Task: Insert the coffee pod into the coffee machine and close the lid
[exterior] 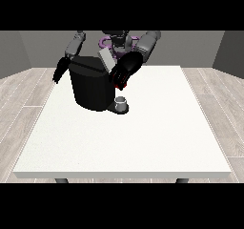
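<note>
Front view: black rounded coffee machine (90, 87) on the white worktop (143, 137), grey lid (106, 59) tilted up. Small grey cup (122, 100) sits on its base plate. Robot hand at the view's right (125, 70) hangs beside the machine's top, fingers over the machine's small red pod holder, mostly hidden. Robot hand at the view's left (59, 71) hangs off the machine's far side; can't tell its fingers.

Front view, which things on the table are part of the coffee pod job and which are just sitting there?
Job:
coffee machine, lid raised
hand at the view's right, by the lid, something red under it

Just there:
small cup on the machine's base
white table
</note>
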`<state>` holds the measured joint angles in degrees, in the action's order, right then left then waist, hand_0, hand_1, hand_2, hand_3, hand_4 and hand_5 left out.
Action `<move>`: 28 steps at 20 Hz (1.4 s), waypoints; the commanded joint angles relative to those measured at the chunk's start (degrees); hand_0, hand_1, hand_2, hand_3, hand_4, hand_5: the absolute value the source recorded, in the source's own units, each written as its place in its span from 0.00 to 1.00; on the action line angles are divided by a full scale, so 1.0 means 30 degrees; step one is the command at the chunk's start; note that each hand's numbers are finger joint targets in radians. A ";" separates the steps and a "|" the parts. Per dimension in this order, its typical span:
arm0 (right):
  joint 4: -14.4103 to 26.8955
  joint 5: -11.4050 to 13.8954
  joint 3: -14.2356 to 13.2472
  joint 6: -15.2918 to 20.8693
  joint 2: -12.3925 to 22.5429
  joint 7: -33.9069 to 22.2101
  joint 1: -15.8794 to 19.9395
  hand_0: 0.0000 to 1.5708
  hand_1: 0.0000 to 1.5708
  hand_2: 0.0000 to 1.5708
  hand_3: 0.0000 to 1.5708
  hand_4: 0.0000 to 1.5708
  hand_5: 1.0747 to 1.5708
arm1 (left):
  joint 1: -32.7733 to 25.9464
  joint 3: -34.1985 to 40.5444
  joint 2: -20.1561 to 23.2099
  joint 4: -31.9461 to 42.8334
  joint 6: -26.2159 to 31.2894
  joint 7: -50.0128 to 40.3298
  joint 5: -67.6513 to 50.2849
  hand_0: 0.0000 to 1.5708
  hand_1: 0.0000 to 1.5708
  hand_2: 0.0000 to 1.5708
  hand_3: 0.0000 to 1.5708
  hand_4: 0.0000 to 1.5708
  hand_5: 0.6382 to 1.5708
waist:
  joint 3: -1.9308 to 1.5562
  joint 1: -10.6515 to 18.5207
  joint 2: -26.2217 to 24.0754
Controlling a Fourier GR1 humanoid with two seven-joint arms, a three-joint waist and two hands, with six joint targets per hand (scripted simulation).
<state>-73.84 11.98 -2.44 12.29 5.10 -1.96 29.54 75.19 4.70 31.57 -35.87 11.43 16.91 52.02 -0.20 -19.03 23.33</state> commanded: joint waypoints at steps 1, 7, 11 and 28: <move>-0.0377 -0.0095 0.0195 -0.0023 -0.0286 0.0401 -0.0628 0.00 0.00 0.00 0.00 0.05 1.00 | -0.0464 0.0263 0.0733 0.0383 -0.0573 0.0808 0.0149 0.00 0.00 0.35 0.29 0.00 1.00 | 0.0064 0.0079 0.0003; 0.0457 -0.0482 -0.0112 -0.0607 -0.0020 -0.0219 -0.1014 0.00 0.00 0.00 0.00 0.00 1.00 | -0.1127 -0.0134 -0.0853 0.0473 -0.0166 -0.0504 0.0325 0.00 0.00 0.21 0.14 0.00 1.00 | 0.0060 0.0465 -0.1511; 0.1339 -0.0782 -0.0649 -0.0094 -0.0356 0.1624 -0.2815 0.00 0.00 0.00 0.00 0.00 1.00 | -0.2692 0.0016 -0.1491 0.0145 0.0241 -0.0349 -0.0222 0.00 0.00 0.00 0.04 0.00 1.00 | 0.0058 0.2021 -0.3129; 0.1501 -0.2077 -0.1537 -0.1178 -0.0013 0.2376 -0.6733 0.00 0.00 0.00 0.00 0.00 1.00 | -1.1555 0.6271 -0.9285 0.0310 0.0926 0.1662 -0.9285 0.00 0.00 0.00 0.00 0.17 1.00 | 0.0100 0.6905 -1.1461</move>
<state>-67.48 6.96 -6.71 10.17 4.53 4.06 10.69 47.98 19.91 7.92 -35.82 14.01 19.41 29.22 0.12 -1.29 -5.81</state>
